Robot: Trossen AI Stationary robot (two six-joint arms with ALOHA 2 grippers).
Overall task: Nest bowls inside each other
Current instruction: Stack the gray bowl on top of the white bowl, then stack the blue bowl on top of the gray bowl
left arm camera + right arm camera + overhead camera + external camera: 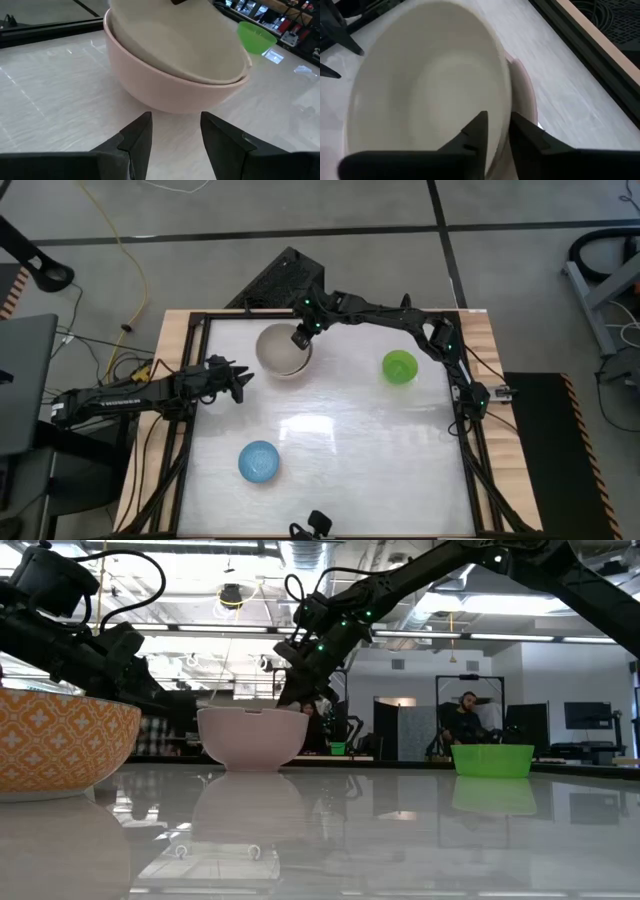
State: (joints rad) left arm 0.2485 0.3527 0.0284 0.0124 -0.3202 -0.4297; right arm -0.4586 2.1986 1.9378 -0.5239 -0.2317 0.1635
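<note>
The cream-white bowl (283, 348) lies inside the pink bowl (165, 95) at the table's far middle, a little askew in it. My right gripper (498, 120) comes down on their far right rim, slightly open. One finger is inside the cream bowl's rim (506, 95) and one is outside it. My left gripper (175, 130) waits open at the table's left, pointing at the two bowls. The green bowl (399, 366) stands alone at the far right. The light blue bowl (259, 461) stands at the near left. My right gripper straddles the cream bowl's rim from above, slanting down from the table's far right. I cannot tell whether either finger touches the rim. The bowl rests in the pink bowl, which stands on the table.
A black frame (190, 380) runs round the white tabletop. In the low view a bowl with an orange-patterned wall (60, 740) stands close at the near left. A person sits in the room beyond the table (465, 715). Bare tabletop lies in the middle and at the near right.
</note>
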